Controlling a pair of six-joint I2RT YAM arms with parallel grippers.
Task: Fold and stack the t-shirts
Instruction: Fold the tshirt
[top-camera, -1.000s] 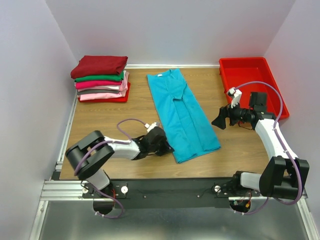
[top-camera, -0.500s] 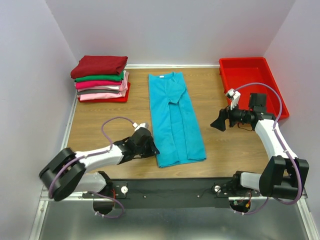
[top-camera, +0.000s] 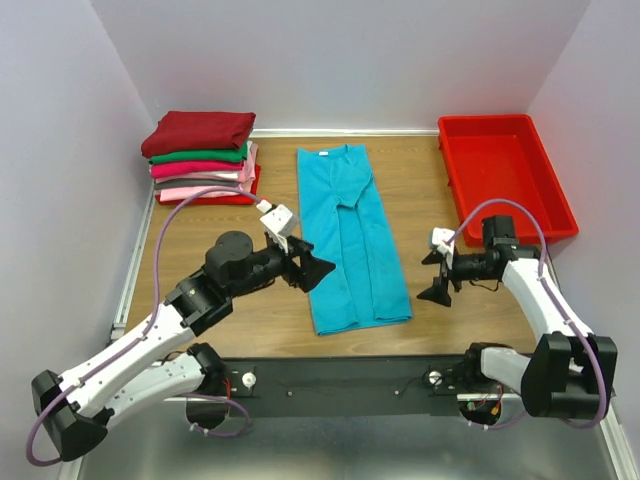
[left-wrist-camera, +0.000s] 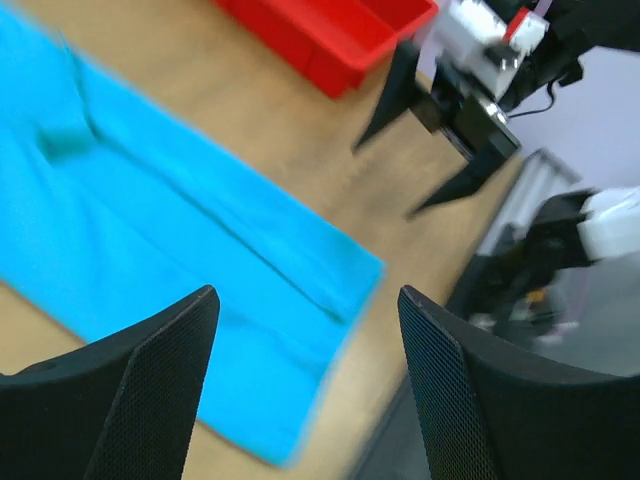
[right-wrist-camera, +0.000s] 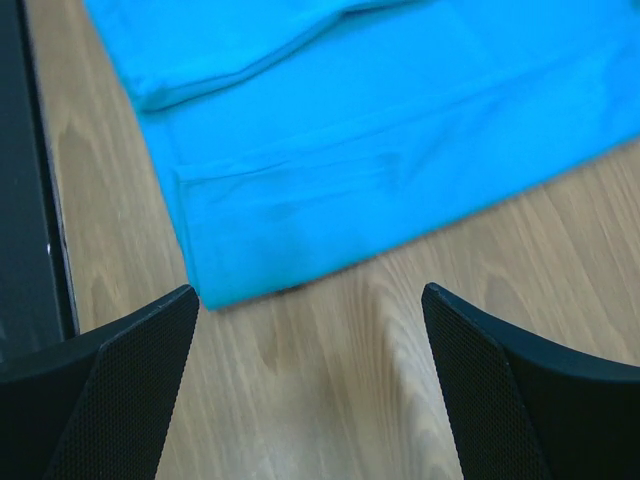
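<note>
**Hands.** The left gripper (top-camera: 318, 272) has its jaws spread and nothing between them. It hangs high above the left edge of the shirt's near half. The right gripper (top-camera: 436, 276) is also wide apart and empty. It sits low beside the shirt's near right edge, with its fingers pointing at the cloth.

**Task item.** The plain teal cotton t-shirt (top-camera: 352, 240) lies flat mid-table as a long narrow strip. Both sides are turned in, the collar is at the far end and the hem is nearest the arms. In the right wrist view the hem corner (right-wrist-camera: 200, 290) shows layered edges lying flush on the wood.

**Judgement.** The strip shape suits a cross fold next. With one gripper on each side of the near end, each looks placed to take a hem corner and carry it toward the collar.

**Outward.**
- The stack of folded t-shirts (top-camera: 200, 160) sits in the far left corner, well apart from the teal one. Dark red is on top, then green, magenta and light pink. It is probably where the teal one will go.
- The red plastic bin (top-camera: 505, 170) is at the far right and looks empty.
- The wooden tabletop (top-camera: 420, 190) is under everything.

**Writing.** There is a small white neck tag (top-camera: 323, 153) at the collar, too small to read. No other brand or print shows.
</note>
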